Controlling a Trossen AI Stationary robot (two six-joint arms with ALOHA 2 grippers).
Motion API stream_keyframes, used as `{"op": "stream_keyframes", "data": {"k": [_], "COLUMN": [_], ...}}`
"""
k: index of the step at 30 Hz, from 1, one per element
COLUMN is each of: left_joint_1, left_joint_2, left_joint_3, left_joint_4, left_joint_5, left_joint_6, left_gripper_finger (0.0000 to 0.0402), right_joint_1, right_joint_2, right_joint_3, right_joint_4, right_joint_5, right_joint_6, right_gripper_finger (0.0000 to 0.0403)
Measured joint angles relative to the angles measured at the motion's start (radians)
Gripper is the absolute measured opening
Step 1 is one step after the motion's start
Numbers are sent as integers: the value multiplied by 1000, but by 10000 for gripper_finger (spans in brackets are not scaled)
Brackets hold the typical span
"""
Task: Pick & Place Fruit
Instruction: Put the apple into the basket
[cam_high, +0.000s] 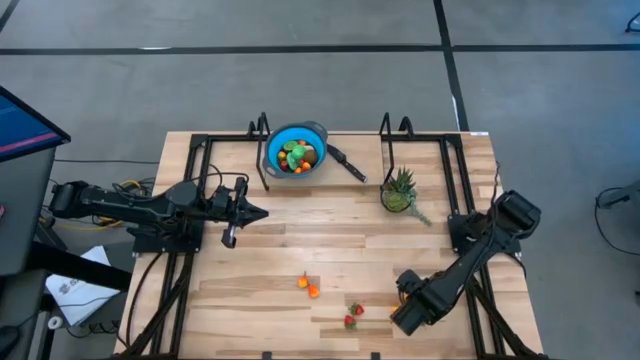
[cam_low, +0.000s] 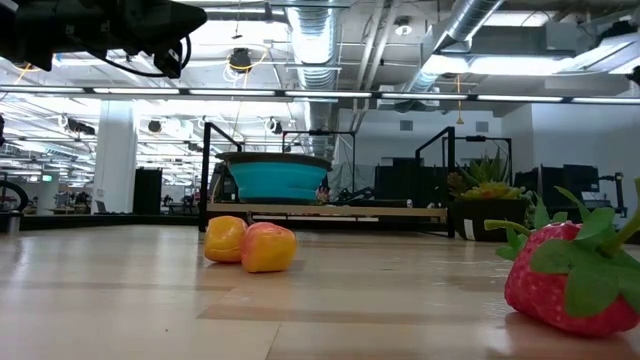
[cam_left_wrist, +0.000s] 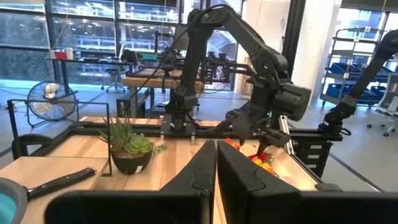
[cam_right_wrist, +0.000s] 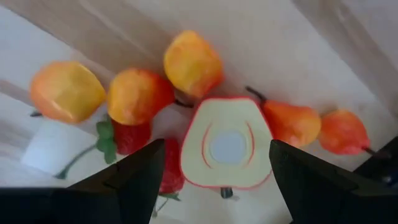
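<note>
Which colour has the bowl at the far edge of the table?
Blue bowl; the high view shows it best.

A light wooden table (cam_high: 330, 250) stands on a grey floor (cam_high: 300, 80) crossed by dark seam lines. Beyond the table's far edge lies an open workshop: silver ceiling ducts (cam_low: 320, 40), long strip lights (cam_low: 300, 95), a white column (cam_low: 115, 155). Large windows (cam_left_wrist: 81, 37) sit behind a floor fan (cam_left_wrist: 50, 106), and what may be shelving (cam_left_wrist: 367, 56) stands farther off.
</note>
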Motion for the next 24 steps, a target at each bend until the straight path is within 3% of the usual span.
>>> {"op": "stream_keyframes", "data": {"k": [18, 24], "left_joint_1": [0, 0], "left_joint_2": [0, 0], "left_joint_3": [0, 0], "left_joint_4": [-4, -5], "left_joint_5": [0, 0], "left_joint_6": [0, -2], "left_gripper_finger": [8, 8], "right_joint_1": [22, 27], "right_joint_2": [0, 0], "right_joint_3": [-3, -99], "right_joint_4": [10, 153], "right_joint_5": [0, 0], "right_joint_6": [39, 57], "right_gripper_finger": [282, 282]}}
